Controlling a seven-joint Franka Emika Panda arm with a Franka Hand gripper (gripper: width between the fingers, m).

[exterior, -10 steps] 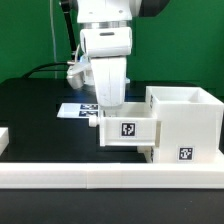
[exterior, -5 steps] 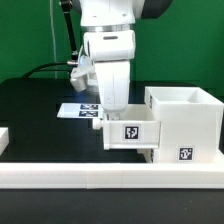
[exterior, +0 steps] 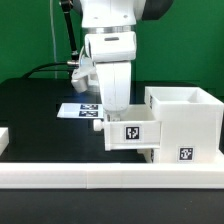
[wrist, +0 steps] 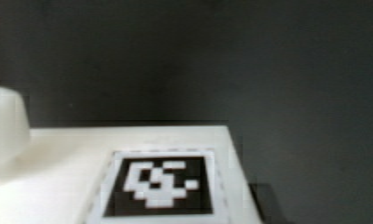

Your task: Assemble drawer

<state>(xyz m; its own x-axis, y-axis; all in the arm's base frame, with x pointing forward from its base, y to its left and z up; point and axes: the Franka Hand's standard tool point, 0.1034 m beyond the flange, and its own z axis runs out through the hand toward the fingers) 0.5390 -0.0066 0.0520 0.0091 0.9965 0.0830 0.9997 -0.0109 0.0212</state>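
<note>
The tall white drawer housing stands at the exterior view's right, open at the top, with a tag low on its front. A shallow white tray with a tag on its front hangs level above the table, its right end in the housing's side. My gripper reaches down into the tray's left end and is shut on its wall; the fingertips are hidden. A second white part shows low under the tray against the housing. The wrist view shows a white face with a blurred tag.
The long low white border rail runs along the front. The marker board lies flat behind my gripper. A small white piece sits at the exterior view's left edge. Cables hang behind the arm.
My gripper and the tray have moved toward the exterior view's right, and the tray has gone further into the housing.
</note>
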